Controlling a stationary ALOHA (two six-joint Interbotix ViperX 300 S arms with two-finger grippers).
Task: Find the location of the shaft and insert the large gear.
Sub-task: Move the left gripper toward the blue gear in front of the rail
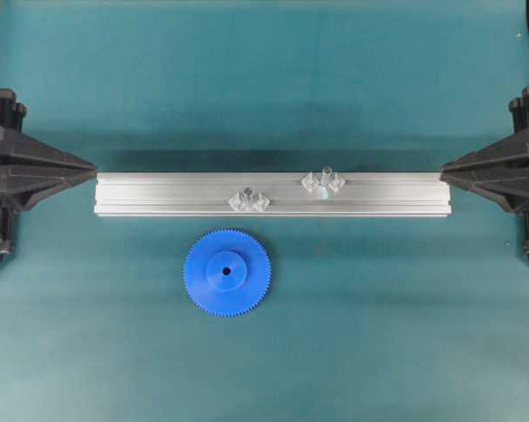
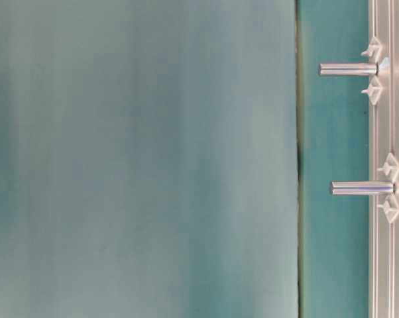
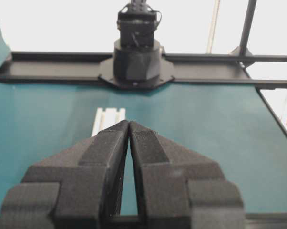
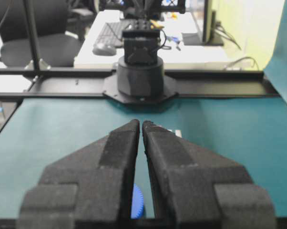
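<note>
- Gear first: you are looking at the large gear (image 1: 227, 272), a flat bright blue disc with fine teeth all round, a raised round hub and a small centre hole, lying flat on the teal mat (image 1: 264, 97) just in front of the aluminium rail (image 1: 159, 193).
- You are seeing the shaft (image 1: 325, 175) standing upright on the rail's right half, a pale clear peg between 2 clear faceted blocks.
- A near-twin peg (image 1: 247, 195) with a darker tip is sitting on the same rail left of it, closer to the gear.
- Nothing is lying between the gear and the rail.
- Your left gripper (image 1: 90, 165) is hovering off the rail's left end, jaws clenched on nothing; your right gripper (image 1: 446, 167) is hovering off the right end, also pinched together and empty.
- The table-level view is showing both pegs as metallic rods, which the overhead view does not.
- The right wrist view is catching a blue sliver of the gear beneath the fingers (image 4: 115, 152).
</note>
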